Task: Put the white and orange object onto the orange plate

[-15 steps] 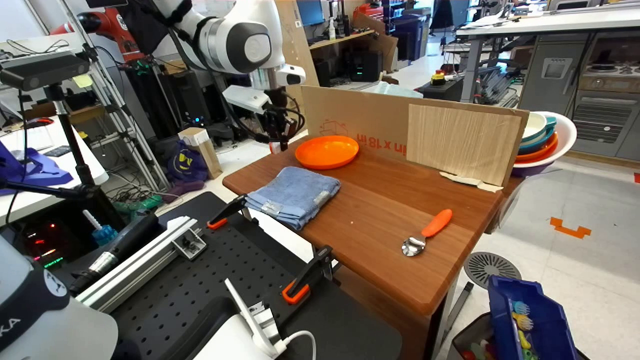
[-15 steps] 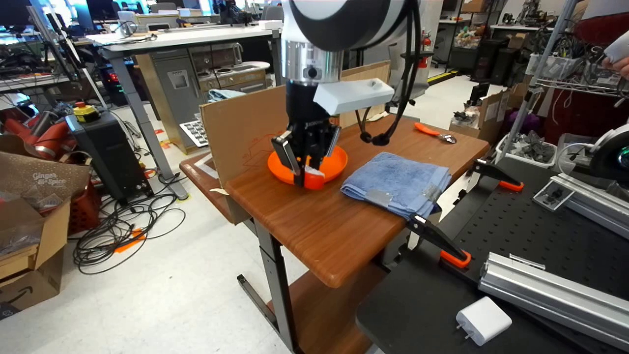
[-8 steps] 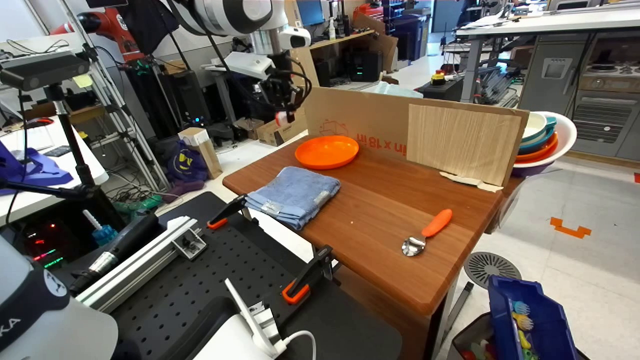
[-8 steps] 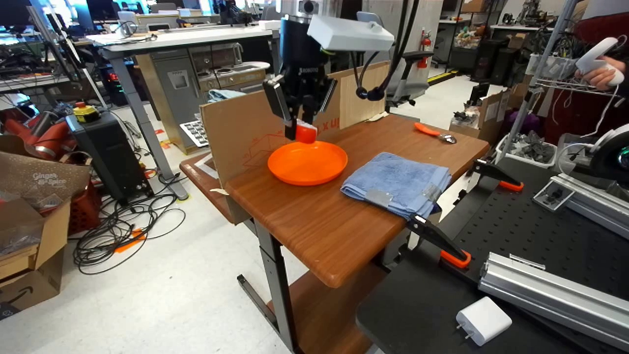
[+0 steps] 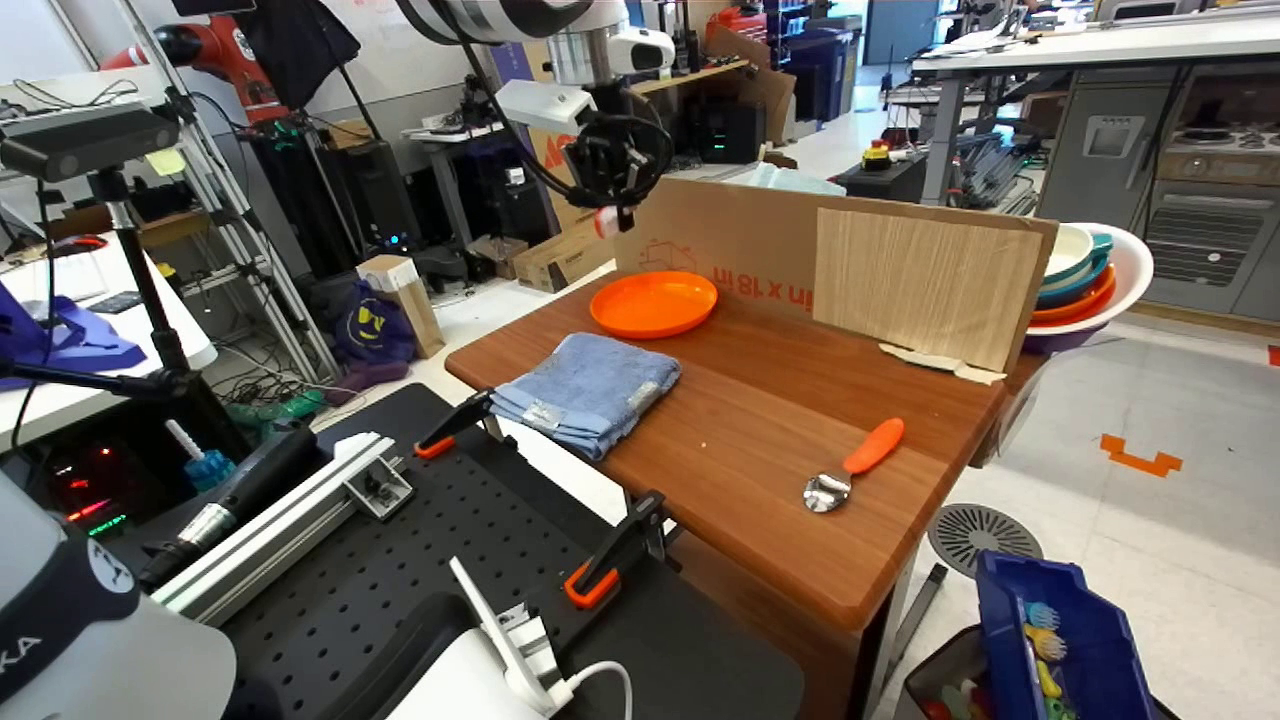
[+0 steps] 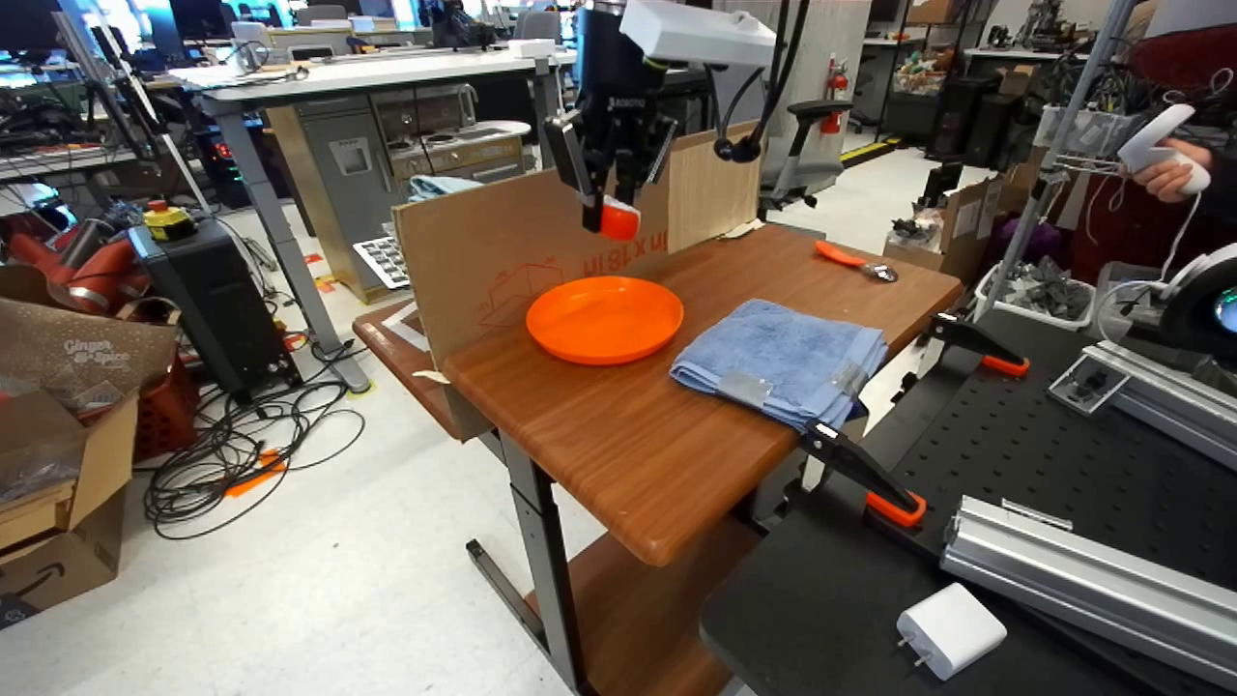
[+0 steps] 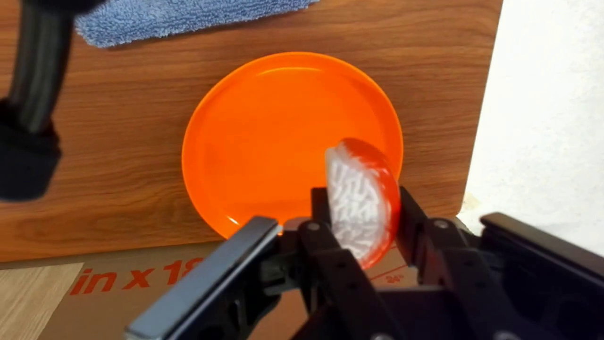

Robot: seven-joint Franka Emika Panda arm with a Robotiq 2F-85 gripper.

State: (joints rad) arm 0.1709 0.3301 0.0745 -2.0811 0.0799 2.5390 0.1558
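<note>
The white and orange object [image 7: 361, 203] is a rounded wedge with a white textured face and a red-orange rim. My gripper [image 7: 363, 208] is shut on it, one finger on each side. In both exterior views the gripper [image 6: 615, 205] holds the object [image 6: 619, 221] in the air, well above table height; it also shows in an exterior view [image 5: 605, 222]. The flat round orange plate [image 6: 605, 324] lies bare on the table below it, also in an exterior view [image 5: 653, 305]. In the wrist view the object covers the lower right part of the plate [image 7: 264, 141].
A folded blue cloth [image 5: 590, 390] lies beside the plate. A spoon with an orange handle [image 5: 872, 448] lies farther along the table. An upright cardboard panel [image 5: 740, 240] stands behind the plate. Stacked bowls [image 5: 1090, 275] are beyond the panel. The table edge [image 6: 580, 493] is near the plate.
A second ago my gripper held the object low at the table beside the plate. It has risen with the object and moved toward the plate and cardboard panel. The plate has not moved.
</note>
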